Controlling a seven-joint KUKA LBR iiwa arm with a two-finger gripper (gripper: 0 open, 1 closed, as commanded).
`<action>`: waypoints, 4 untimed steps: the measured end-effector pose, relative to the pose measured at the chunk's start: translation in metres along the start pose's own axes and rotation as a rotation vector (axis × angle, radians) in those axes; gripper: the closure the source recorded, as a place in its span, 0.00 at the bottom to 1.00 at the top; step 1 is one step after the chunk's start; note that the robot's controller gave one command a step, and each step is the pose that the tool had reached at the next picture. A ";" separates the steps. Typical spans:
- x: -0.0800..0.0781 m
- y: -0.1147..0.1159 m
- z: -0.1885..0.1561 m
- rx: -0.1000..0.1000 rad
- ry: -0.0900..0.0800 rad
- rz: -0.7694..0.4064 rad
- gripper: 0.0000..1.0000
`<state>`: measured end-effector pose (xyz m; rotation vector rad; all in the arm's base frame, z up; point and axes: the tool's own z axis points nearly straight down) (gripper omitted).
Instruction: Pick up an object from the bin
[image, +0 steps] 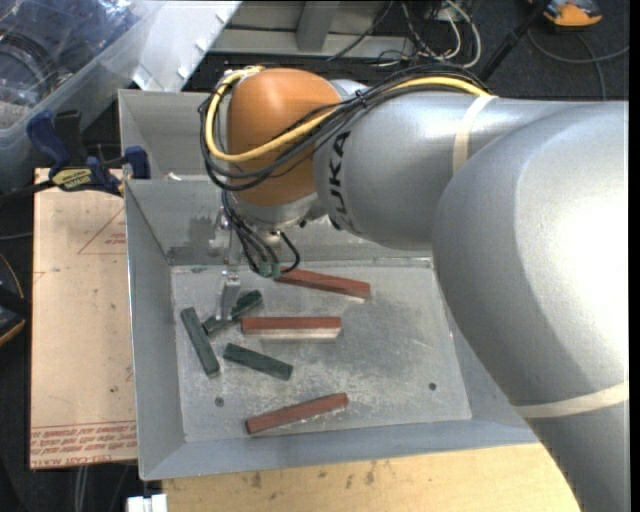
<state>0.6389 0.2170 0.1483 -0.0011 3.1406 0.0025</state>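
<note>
My gripper hangs below the orange wrist cover over the bin's back left part. Its tip reaches down to a short dark green block that lies tilted on the bin floor. I cannot tell whether it touches the block. A long dark green bar lies just left of that block. Another dark green bar lies in front of it. A red-brown bar lies flat just right of the tip.
A second red-brown bar lies near the back wall to the right of the gripper. A third red-brown bar lies near the front wall. The arm covers the bin's right side and back.
</note>
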 end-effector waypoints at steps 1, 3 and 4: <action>0.027 -0.044 0.068 -0.002 -0.007 -0.140 1.00; 0.018 -0.051 0.069 -0.009 -0.006 -0.158 1.00; 0.023 -0.037 -0.086 -0.001 -0.006 -0.203 1.00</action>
